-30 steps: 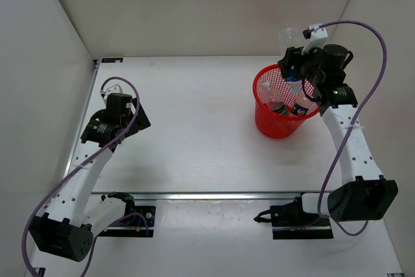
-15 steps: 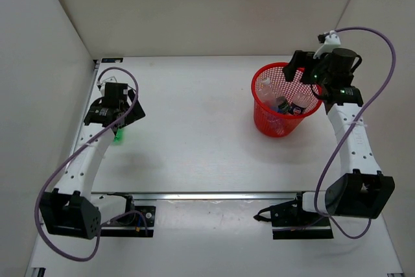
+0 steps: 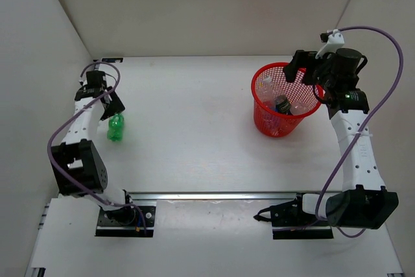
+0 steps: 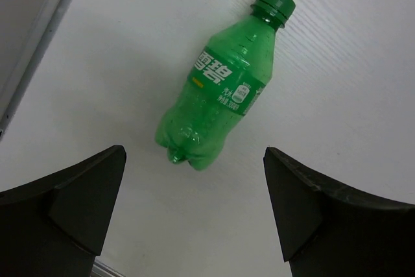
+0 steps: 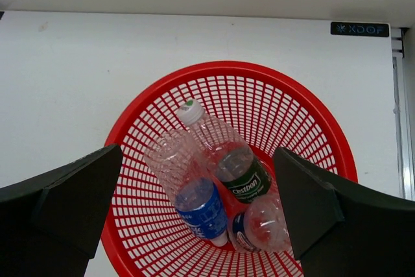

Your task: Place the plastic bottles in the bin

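One all-green bottle point(image 3: 115, 128) point(image 4: 220, 95) lies on its side near the table's left edge, its cap pointing away from my left gripper point(image 3: 109, 104) point(image 4: 193, 152). That gripper hovers open just behind the bottle's base, touching nothing. The red mesh bin point(image 3: 258, 98) point(image 5: 233, 67) stands at the back right. Three clear bottles lie in it: blue label point(image 5: 200, 200), dark green label point(image 5: 241, 174), blue-red label point(image 5: 262, 225). My right gripper point(image 3: 305, 76) point(image 5: 198, 152) hangs open and empty above the bin's far-right rim.
White walls close in the table on the left, back and right. A metal strip point(image 4: 39, 50) runs along the left edge next to the green bottle. A black bracket point(image 3: 111, 60) sits at the back left corner, another point(image 5: 359, 28) behind the bin. A rail point(image 3: 220, 196) crosses the front.
My right gripper has opened over the bin and drawn back to the right. My left arm has swung back and left, so the green bottle now shows in front of its open fingers.
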Motion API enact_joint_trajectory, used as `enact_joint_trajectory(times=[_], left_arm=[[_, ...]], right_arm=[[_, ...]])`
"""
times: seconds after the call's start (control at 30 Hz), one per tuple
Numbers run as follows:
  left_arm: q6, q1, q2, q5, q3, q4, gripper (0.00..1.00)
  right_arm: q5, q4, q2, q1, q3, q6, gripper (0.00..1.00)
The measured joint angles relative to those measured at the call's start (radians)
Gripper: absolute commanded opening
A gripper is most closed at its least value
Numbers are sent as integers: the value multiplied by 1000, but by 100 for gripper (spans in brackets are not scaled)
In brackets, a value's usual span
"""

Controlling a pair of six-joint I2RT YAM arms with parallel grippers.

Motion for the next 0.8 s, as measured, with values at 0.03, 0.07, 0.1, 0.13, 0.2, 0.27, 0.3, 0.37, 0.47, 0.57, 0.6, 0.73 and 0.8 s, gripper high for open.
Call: enact_joint_trajectory(times=[0.03,0.07,0.1,0.13,0.2,0.27,0.3,0.37,0.47,0.57,0.6,0.73,0.8], left_arm=[[23,2,32,5,8,8,99],[49,2,65,19,14,14,98],[72,2,93,32,15,23,99],[97,2,121,48,14,30,99],[143,3,159,75,7,50,99],[180,5,169,101,-13,74,99],[196,6,169,107,-21,80,99],[220,9,169,112,-34,99,98],[245,10,184,115,-40,117,89],[256,3,220,111,-42,130,70],[261,0,233,108,-46,133,66],[277,-3,233,100,-66,158,50],[282,-4,225,100,-80,172,47]], right_arm=[[0,-10,-3,-6,-4,0,100],[-1,-18,-4,-15,-6,1,99],[-3,-24,-5,-26,-8,2,99],[-3,-27,-5,-34,-8,3,99],[-2,-27,-6,-43,-13,5,99],[-1,-24,-6,-45,-19,7,99],[-2,-27,-6,-44,-23,7,99],[-4,-27,-6,-39,-28,8,99],[-9,-27,-6,-38,-30,12,99],[-12,-27,-11,-38,-34,19,99],[-13,-28,-14,-38,-34,22,99],[-11,-28,-30,-37,-34,25,99],[-10,-28,-44,-33,-39,26,100]])
